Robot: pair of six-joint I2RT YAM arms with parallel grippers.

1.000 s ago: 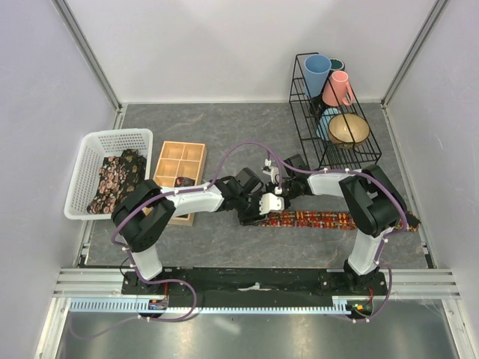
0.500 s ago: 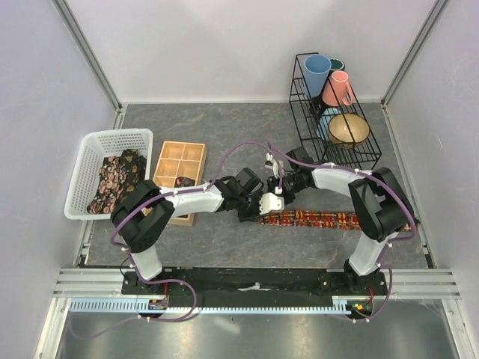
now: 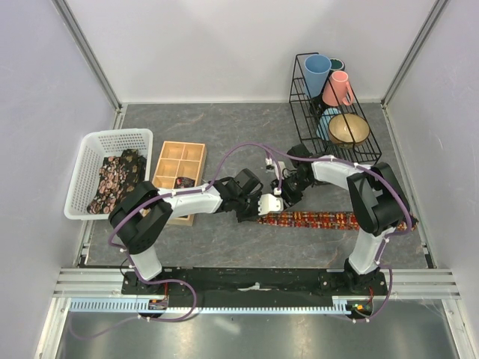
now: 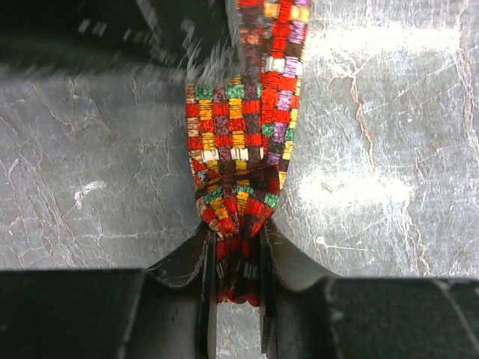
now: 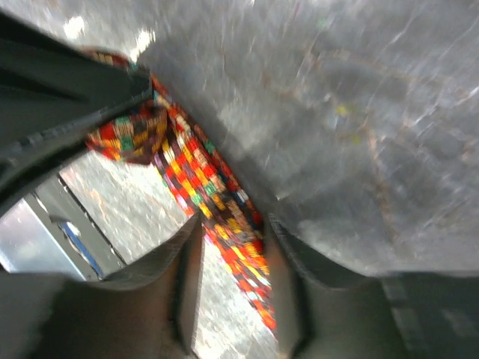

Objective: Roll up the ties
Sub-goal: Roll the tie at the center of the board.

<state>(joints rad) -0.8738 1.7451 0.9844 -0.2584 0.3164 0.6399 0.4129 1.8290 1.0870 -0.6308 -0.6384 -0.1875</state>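
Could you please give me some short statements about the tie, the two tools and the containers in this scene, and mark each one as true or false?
1. The left tool is clamped on one end of the tie on the table. True.
2. The right tool is shut tight on that tie. False: its fingers stand apart, and the tie only passes between them.
3. The white basket holds more ties. True.
4. The wire rack holds nothing. False: it holds cups and a bowl.
5. The tie on the table is fully rolled up. False: it lies stretched out along the table.
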